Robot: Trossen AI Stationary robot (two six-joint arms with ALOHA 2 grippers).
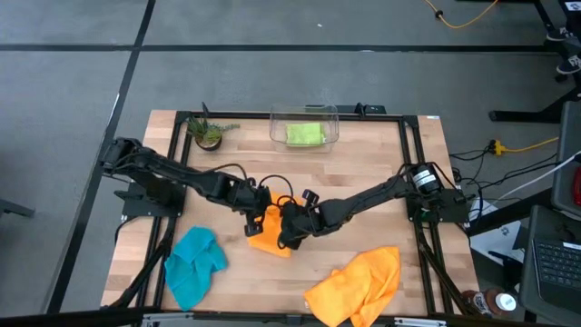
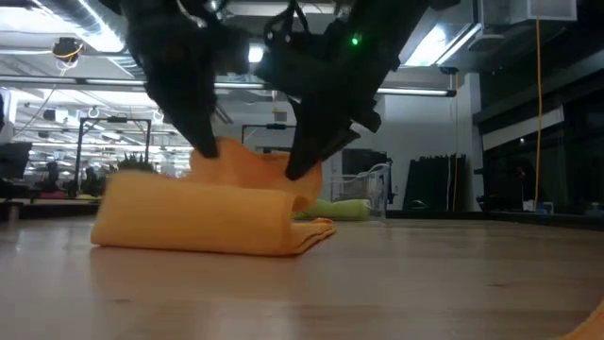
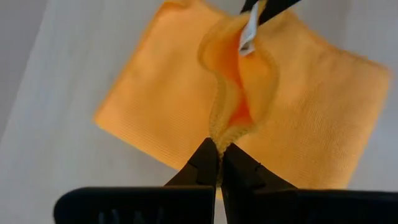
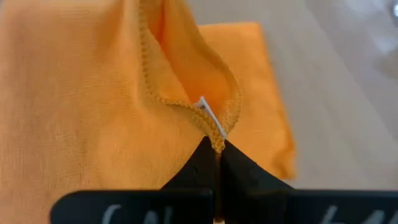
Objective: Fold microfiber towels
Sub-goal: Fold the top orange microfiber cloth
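Frame centre on the bench (image 1: 363, 163): my left jaws (image 1: 257, 215) and right jaws (image 1: 289, 234) each pinch a hemmed edge of the folded orange towel (image 1: 269, 238). Bare wood surrounds it. Teal towel (image 1: 193, 263) lower left, second orange towel (image 1: 359, 283) lower right, green towel (image 1: 305, 133) at top.

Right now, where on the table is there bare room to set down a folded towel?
Bare wood lies between the plant, the clear bin and the arms, and between the bin and the right arm's base. The centre is crowded: both grippers' fingers pinch the orange towel. The front holds the teal towel and second orange towel.
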